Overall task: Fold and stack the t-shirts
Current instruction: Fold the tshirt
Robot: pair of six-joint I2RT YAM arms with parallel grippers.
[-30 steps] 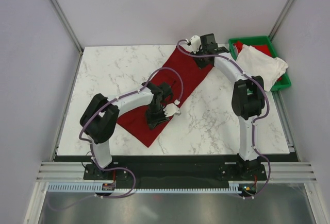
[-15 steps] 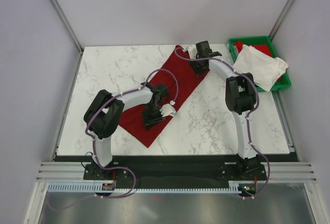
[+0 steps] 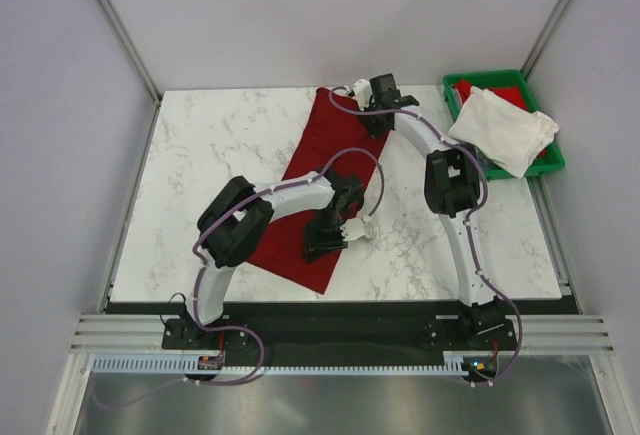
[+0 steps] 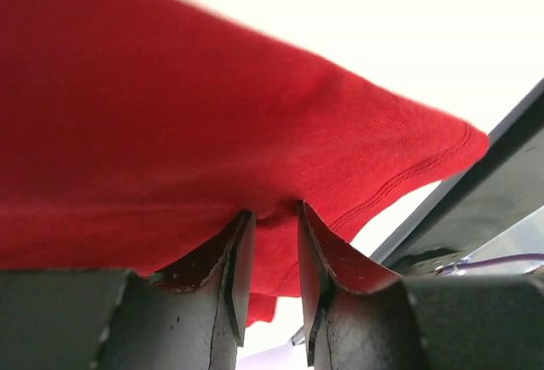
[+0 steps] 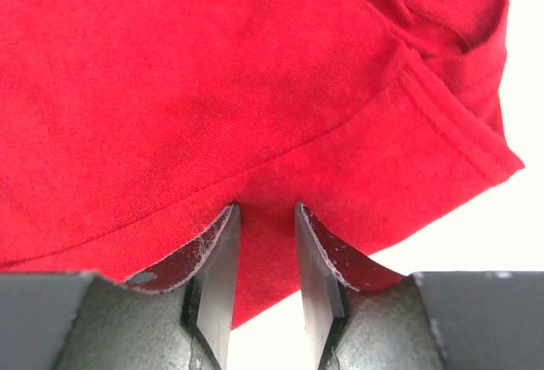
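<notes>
The left gripper [image 4: 270,217] presses on the near end of the red t-shirt [image 3: 328,150]; the right gripper [image 5: 263,211] presses on its far end.

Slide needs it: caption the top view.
Left end effector and right end effector press on the red t-shirt; white t-shirt drapes the green bin.

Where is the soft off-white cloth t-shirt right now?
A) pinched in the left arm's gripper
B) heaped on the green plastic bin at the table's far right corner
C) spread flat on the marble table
B: the off-white t-shirt lies bunched over the green plastic bin; only the dark red t-shirt stretches over the marble table.
</notes>
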